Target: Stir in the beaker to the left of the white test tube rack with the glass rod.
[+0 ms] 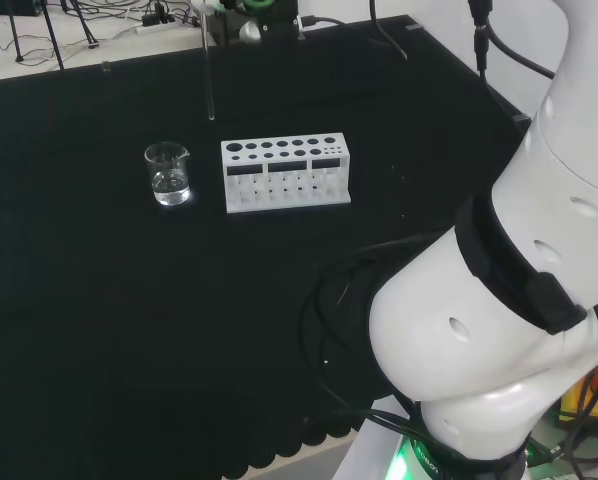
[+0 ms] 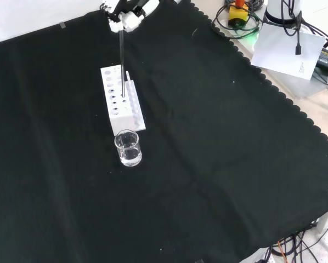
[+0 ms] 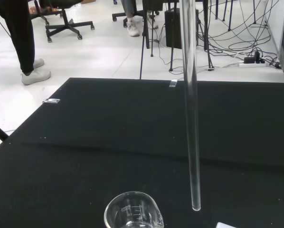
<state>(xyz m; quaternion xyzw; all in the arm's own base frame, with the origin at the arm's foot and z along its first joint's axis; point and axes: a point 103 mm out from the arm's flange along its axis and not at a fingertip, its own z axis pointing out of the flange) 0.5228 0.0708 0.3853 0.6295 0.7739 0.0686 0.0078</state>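
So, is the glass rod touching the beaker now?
Apart. In the wrist view the glass rod hangs with its tip beside the beaker, black cloth showing between them. The head view shows the rod's tip above and behind the beaker.

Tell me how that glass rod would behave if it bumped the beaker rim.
The glass rod looks thin, long and stiff, so probably brittle. The beaker is small with little liquid, so likely light and might tip or slide.
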